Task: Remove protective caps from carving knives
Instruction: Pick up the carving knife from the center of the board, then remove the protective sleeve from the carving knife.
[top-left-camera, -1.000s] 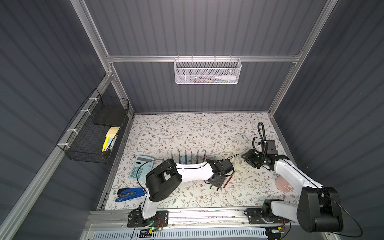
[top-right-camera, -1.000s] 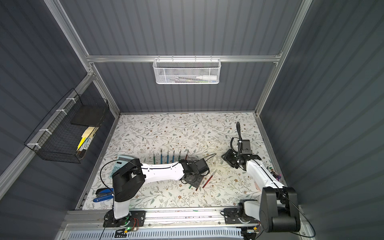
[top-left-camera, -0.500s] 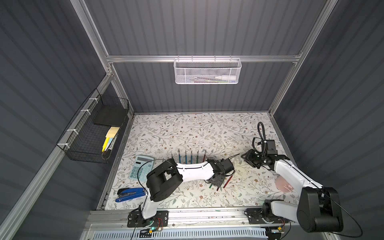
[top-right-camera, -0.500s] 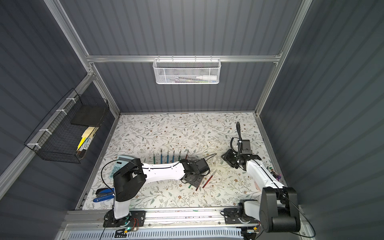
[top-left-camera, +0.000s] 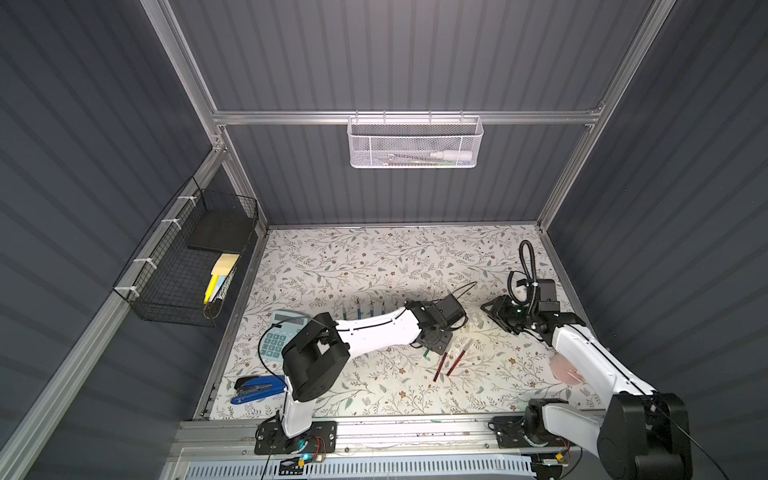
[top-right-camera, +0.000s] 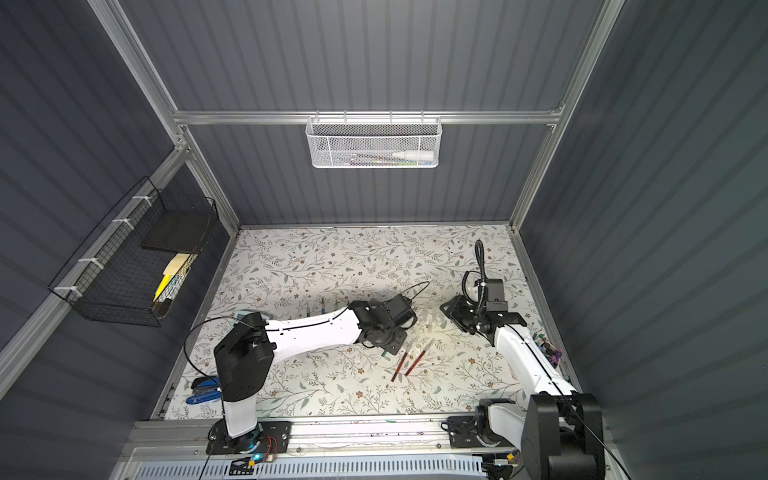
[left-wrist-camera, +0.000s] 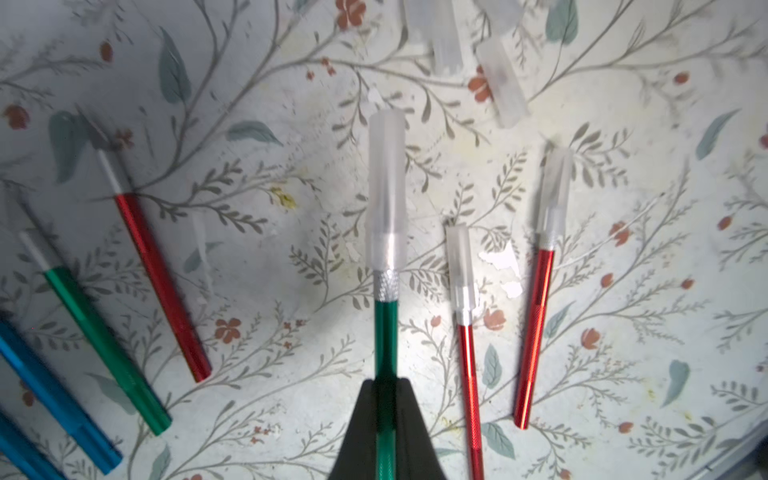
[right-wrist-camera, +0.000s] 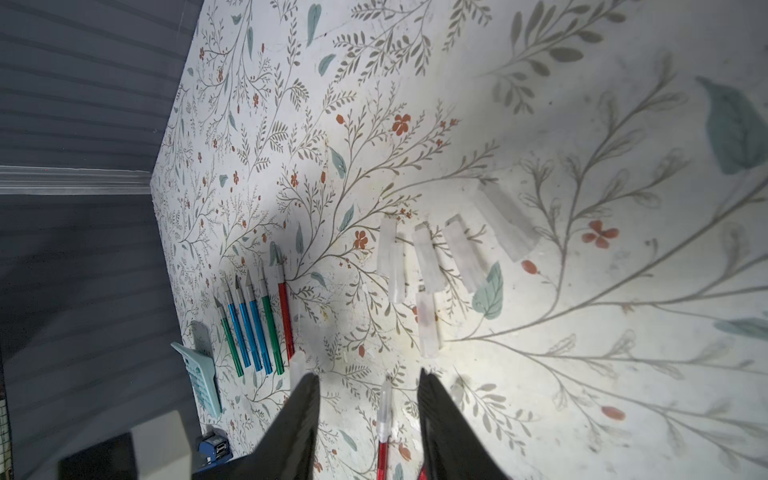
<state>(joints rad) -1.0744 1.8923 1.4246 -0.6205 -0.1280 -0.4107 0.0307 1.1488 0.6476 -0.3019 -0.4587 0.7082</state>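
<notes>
My left gripper (left-wrist-camera: 386, 386) is shut on the handle of a green carving knife (left-wrist-camera: 385, 332), which still wears its whitish protective cap (left-wrist-camera: 386, 187). In both top views the left gripper (top-left-camera: 432, 345) (top-right-camera: 388, 343) sits low over the mid-table. Two capped red knives (top-left-camera: 449, 363) (left-wrist-camera: 536, 316) lie on the table beside it. Several uncapped carving knives (right-wrist-camera: 253, 328) lie in a row further left. Several loose caps (right-wrist-camera: 428, 257) lie in a cluster. My right gripper (right-wrist-camera: 368, 376) (top-left-camera: 492, 311) hovers open to the right of and behind the capped red knives (right-wrist-camera: 382, 440), holding nothing.
A pale blue calculator (top-left-camera: 282, 336) and a blue stapler (top-left-camera: 257, 388) lie at the table's left side. A black wire basket (top-left-camera: 187, 266) hangs on the left wall and a white mesh basket (top-left-camera: 413, 143) on the back wall. A pink object (top-left-camera: 565, 370) lies by the right arm.
The left jaws have closed onto the green knife's handle and shifted slightly. The right arm has shifted slightly, its jaws a touch wider.
</notes>
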